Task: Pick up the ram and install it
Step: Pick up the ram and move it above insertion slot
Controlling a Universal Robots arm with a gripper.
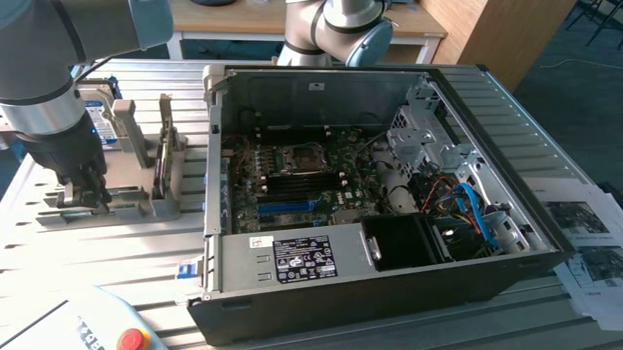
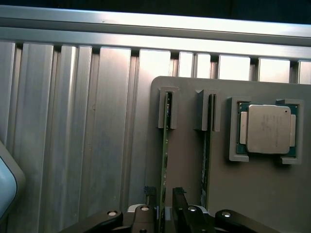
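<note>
Green board, thin: the ram (image 2: 164, 160) stands on edge in the slot nearest the grey holder (image 2: 252, 194)'s outer edge. I judge it light, stiff and fragile, best pinched across its flat faces. My pincer (image 2: 164, 196) is partly open and its fingers (image 2: 149, 196) straddle the ram. The wrist view gives this straddle; the exterior view gives the open case (image 1: 389, 219) beside the holder.

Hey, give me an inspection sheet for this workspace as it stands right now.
Surface: slatted metal table, with a grey holder on it.
Job's things: ram on edge in the holder; second stick beside it; open computer case.
Clutter: processor chip, hard drive, printed sheets.
Grippers: gripper partly open, straddling the ram.
Cables: blue cables inside the case.
Surroundings: wooden desk beyond the case.
</note>
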